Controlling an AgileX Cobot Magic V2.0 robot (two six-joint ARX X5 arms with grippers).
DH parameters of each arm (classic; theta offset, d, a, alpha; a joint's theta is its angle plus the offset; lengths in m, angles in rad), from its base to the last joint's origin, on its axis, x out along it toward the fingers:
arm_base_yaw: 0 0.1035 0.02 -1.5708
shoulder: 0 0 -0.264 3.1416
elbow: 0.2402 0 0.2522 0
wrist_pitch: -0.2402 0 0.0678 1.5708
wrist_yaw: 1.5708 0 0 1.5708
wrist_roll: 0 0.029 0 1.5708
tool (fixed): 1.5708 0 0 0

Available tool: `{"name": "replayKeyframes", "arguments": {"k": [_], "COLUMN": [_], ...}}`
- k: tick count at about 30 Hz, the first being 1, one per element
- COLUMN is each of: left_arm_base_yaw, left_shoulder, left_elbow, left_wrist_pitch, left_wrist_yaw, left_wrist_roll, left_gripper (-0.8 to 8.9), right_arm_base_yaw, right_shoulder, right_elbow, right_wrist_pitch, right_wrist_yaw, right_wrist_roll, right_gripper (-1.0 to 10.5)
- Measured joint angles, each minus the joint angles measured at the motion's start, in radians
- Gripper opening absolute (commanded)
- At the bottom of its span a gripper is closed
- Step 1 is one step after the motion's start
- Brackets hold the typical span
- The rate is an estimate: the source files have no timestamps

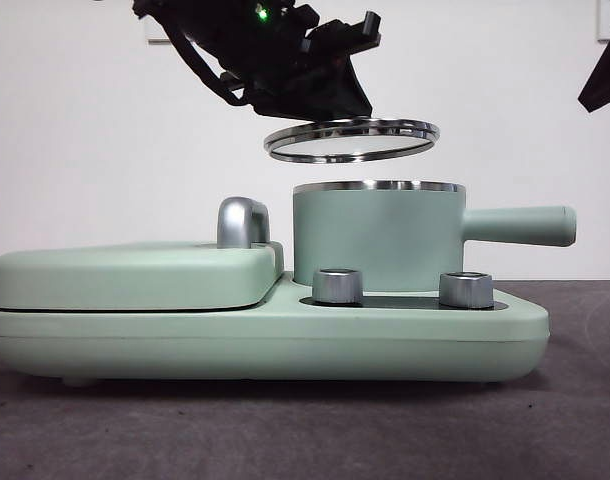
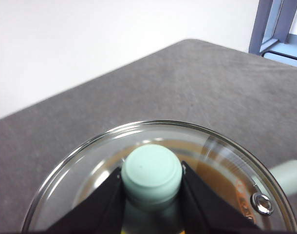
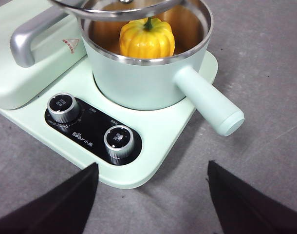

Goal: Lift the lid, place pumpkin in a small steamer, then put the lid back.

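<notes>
The lid, clear glass with a steel rim, hangs slightly tilted a short way above the small steamer. My left gripper is shut on the lid's mint-green knob, and its jaws press both sides of the knob in the left wrist view. The pumpkin sits upright inside the small steamer, yellow-orange with a green stem, partly under the lid's rim. My right gripper stands open over the table in front of the appliance, holding nothing; it shows as a black tip at the top right.
The steamer's long handle points right. Left of the pot lies a wide flat mint-green cover with a chrome handle. Two steel dials stand on the appliance base. Grey table surface surrounds it.
</notes>
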Motion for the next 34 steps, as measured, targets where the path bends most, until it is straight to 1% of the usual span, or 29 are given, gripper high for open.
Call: {"name": "replayKeyframes", "arguments": {"k": [9,17,22,28,34], "left_arm_base_yaw": [-0.009,-0.011,-0.011,-0.011,-0.011], "left_shoulder": [0.069,0.101,0.102,0.107,0.133], "left_elbow": [0.027,0.029,0.029,0.035,0.039], "left_wrist_pitch": [0.023,0.039,0.068,0.098,0.097], "left_wrist_yaw": [0.024,0.038,0.05,0.057,0.056], "left_wrist_roll": [0.054,0.064,0.087,0.091,0.091], "left_gripper": [0.11,0.11,0.11,0.11,0.11], "right_arm_base_yaw": [0.0,0.0,0.0,0.0,0.0], "right_shoulder": [0.0,0.0,0.0,0.0,0.0], "right_elbow": [0.0,0.0,0.0,0.0,0.0], "right_wrist_pitch": [0.0,0.0,0.0,0.0,0.0], "right_wrist_yaw": [0.002,0.002,0.003,0.003,0.003], "right_wrist_roll": [0.0,0.0,0.0,0.0,0.0], "right_gripper": [3.4,3.4,3.4,3.4,3.4]}}
